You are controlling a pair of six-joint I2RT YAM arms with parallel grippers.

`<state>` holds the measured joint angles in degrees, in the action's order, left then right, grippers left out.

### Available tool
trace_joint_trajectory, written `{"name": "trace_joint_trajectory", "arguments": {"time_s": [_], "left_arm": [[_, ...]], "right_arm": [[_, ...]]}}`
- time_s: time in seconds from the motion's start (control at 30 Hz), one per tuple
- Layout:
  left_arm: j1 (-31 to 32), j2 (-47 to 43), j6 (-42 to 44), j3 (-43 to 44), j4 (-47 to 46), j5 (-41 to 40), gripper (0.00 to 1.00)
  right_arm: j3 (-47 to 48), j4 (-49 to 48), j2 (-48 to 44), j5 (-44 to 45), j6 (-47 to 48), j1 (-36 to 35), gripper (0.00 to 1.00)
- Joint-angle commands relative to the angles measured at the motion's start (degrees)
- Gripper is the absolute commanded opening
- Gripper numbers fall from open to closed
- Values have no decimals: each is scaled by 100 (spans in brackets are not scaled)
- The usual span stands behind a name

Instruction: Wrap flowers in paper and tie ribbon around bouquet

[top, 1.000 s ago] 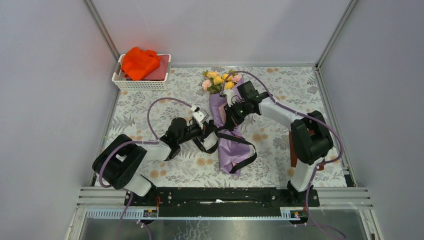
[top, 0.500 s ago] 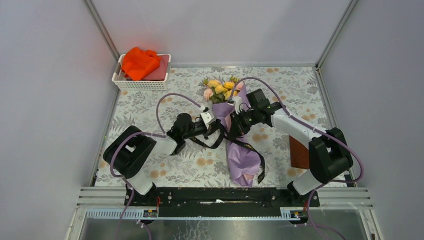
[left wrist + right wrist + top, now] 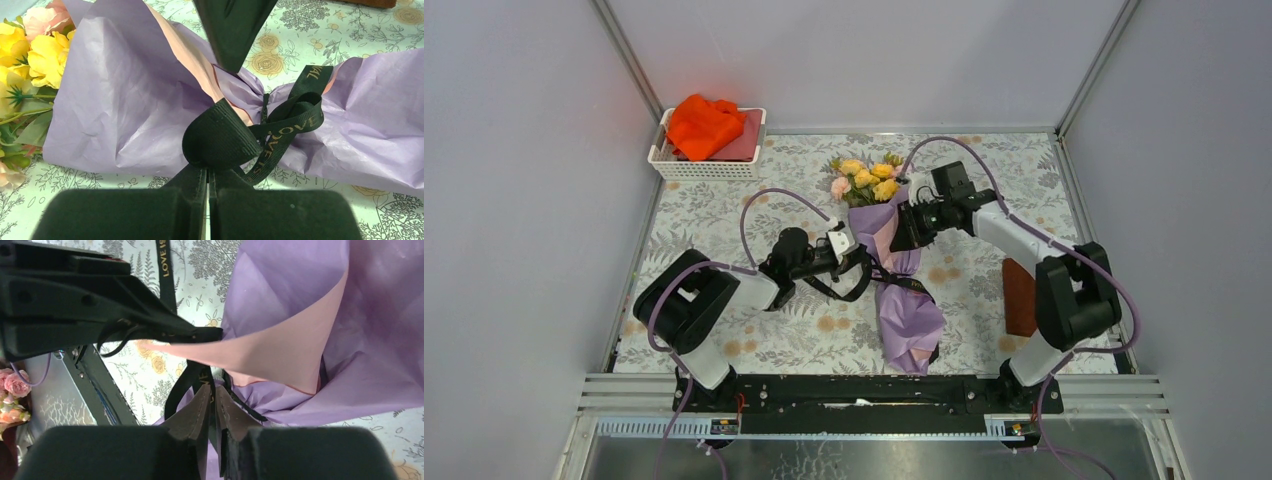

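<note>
The bouquet [image 3: 894, 270] lies lengthways mid-table, with the yellow and pink flowers [image 3: 866, 178] at its far end and lavender paper [image 3: 909, 325] coned around the stems. The black ribbon [image 3: 902, 283] with gold lettering cinches the paper's waist [image 3: 250, 87]. My left gripper [image 3: 856, 258] is just left of the waist, shut on a folded loop of ribbon [image 3: 220, 140]. My right gripper [image 3: 904, 228] hovers over the paper above the waist. Its fingers [image 3: 214, 392] stand slightly apart, with a ribbon strand [image 3: 202, 377] running loosely between them.
A white basket [image 3: 707, 166] with orange cloth [image 3: 702, 122] sits at the far left corner. A brown square pad [image 3: 1018, 296] lies by the right arm's base. Grey walls and metal rails bound the floral tablecloth [image 3: 724, 215].
The bouquet shifted slightly right and the ribbon still hung in loose loops round its waist. My right gripper rose a little and its jaws parted. The left gripper stayed shut on its loop.
</note>
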<state>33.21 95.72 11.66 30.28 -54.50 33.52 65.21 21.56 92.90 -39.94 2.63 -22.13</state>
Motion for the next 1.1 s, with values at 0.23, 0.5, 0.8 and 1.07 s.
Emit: {"name": "trace_joint_trajectory", "arguments": {"time_s": [0.23, 0.5, 0.8, 1.07], "left_arm": [[-29, -182, 121, -140, -385, 56, 0], [-34, -210, 345, -174, -207, 10, 0], [-36, -238, 317, -116, -27, -64, 0], [-33, -266, 284, -120, 21, -32, 0]], "right_arm": [[-39, -476, 597, -38, -114, -792, 10], [-298, -507, 765, 375, -181, -1116, 10], [-392, -742, 791, 1214, -228, -1293, 23], [-319, -645, 606, 1881, -79, -1311, 26]]}}
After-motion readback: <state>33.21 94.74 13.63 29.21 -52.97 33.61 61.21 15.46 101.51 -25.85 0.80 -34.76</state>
